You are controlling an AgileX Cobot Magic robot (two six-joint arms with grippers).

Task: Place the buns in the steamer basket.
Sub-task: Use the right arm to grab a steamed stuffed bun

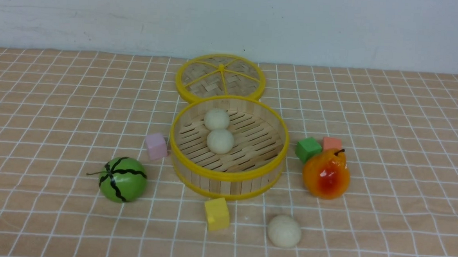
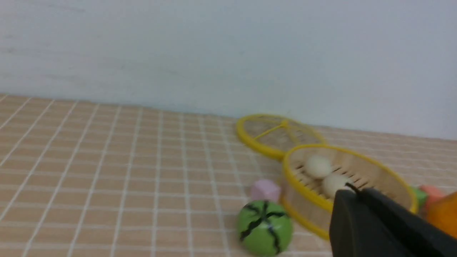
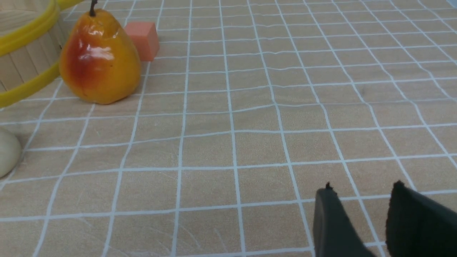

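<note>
Inside steamer basket (image 1: 226, 186): 2 buns (image 1: 220, 140) one behind the other. 3rd bun (image 1: 284, 231) on cloth just outside, robot's side of basket. Left gripper (image 2: 351, 189) pinched shut, empty; right gripper (image 3: 362, 187) jaws apart, holding nothing.

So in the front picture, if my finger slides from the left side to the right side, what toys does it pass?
green melon → pink cube → steamer basket → yellow cube → loose bun → green cube → pear
</note>
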